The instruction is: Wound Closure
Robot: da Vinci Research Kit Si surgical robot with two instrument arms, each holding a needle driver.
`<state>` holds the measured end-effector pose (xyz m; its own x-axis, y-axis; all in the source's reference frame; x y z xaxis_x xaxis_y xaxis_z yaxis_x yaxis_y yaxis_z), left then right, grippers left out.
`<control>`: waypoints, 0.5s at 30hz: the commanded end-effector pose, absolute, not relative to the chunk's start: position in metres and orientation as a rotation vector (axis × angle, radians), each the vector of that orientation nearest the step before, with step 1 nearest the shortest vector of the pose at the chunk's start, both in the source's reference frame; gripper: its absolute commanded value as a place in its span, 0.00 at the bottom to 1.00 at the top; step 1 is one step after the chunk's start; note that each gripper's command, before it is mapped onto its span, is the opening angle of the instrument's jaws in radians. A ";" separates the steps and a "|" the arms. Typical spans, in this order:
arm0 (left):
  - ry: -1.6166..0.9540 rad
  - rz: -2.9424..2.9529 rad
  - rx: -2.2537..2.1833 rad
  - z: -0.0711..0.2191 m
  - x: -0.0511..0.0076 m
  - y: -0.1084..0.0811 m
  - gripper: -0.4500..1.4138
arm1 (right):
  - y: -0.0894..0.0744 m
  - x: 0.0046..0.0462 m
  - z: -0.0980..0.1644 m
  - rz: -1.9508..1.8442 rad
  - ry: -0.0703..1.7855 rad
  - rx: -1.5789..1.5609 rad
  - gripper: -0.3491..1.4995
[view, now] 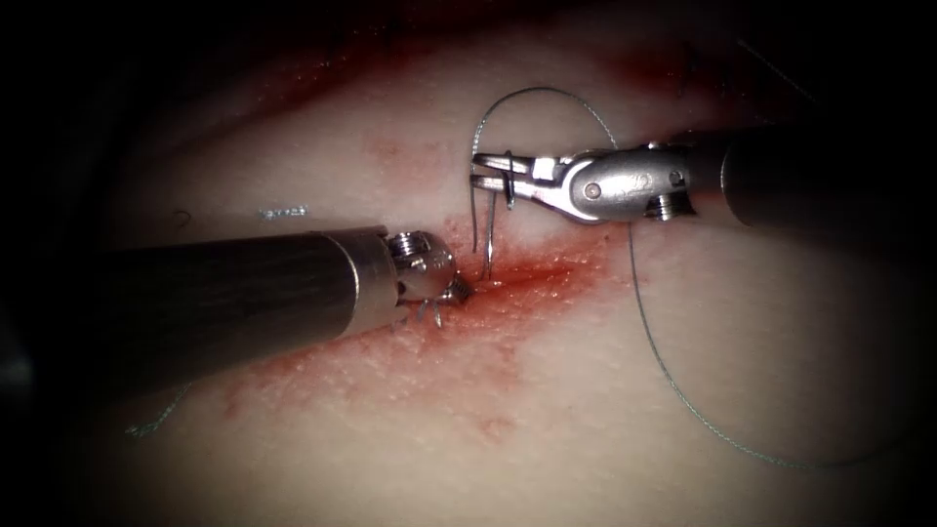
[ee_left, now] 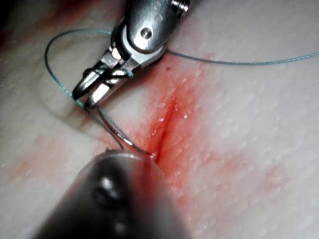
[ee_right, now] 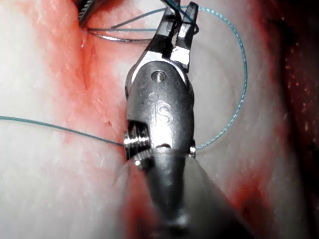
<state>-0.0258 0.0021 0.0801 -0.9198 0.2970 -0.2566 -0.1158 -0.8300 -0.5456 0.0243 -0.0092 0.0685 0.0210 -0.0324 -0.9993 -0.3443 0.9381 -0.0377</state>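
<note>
The right pincer (view: 488,174) is open near the needle (view: 509,181) (tip in the cut (view: 527,278)); the left pincer (view: 444,283) presses the tissue (view: 683,390), its state unclear.

Shiny metal end effector (view: 480,168); moist, glistening tissue (view: 547,390).

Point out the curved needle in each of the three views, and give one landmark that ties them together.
Endoscope view: the needle is below the right tool, its tip down at the cut.
Left wrist view: the needle runs from the right tool's jaws to the cut, beside the left tool.
Right wrist view: the needle runs from the jaws toward the cut.
Shared landmark: the thread loop by the right tool.
</note>
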 end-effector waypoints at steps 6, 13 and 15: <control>-0.798 2.761 -0.486 0.081 -0.0263 0.002 0.55 | -0.010 0.0253 0.069 0.230 1.546 -0.311 0.00; -0.804 2.749 -0.482 0.081 -0.0257 0.002 0.54 | -0.011 0.0254 0.070 0.217 1.549 -0.310 0.00; -0.806 2.746 -0.480 0.081 -0.0255 0.002 0.52 | -0.012 0.0255 0.070 0.226 1.545 -0.295 0.00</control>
